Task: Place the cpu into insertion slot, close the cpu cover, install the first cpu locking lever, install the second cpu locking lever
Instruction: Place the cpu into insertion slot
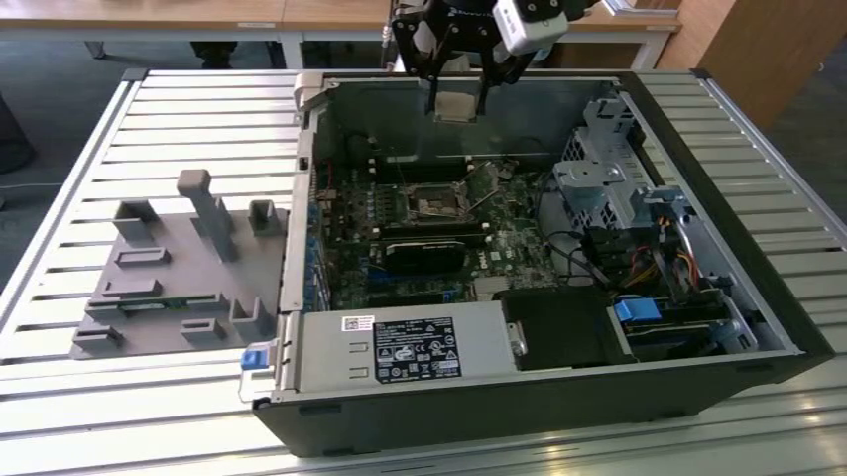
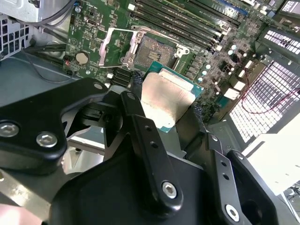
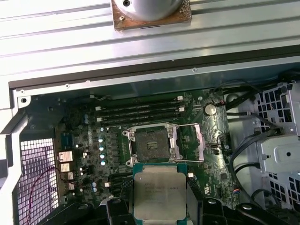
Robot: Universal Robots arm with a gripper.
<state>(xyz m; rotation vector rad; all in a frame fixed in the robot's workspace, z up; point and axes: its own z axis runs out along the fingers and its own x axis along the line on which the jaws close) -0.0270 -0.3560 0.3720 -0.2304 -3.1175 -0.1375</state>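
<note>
The gripper [image 2: 165,105] is formed of matte black linkage bars [image 2: 151,147]; silver screws [image 2: 169,189] are set at its joints.

cpu [image 2: 165,93] gripped in the claw [image 2: 165,104], above the motherboard [image 2: 91,26], socket [image 2: 157,50] just beyond, cpu cover [image 2: 108,44] open

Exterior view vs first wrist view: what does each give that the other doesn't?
Exterior view adds: grey fixture block on the slatted table, and the labelled power supply. First wrist view adds: a round metal mount and the perforated case wall. Both: gripper shut on the cpu, held clear of the empty socket.
</note>
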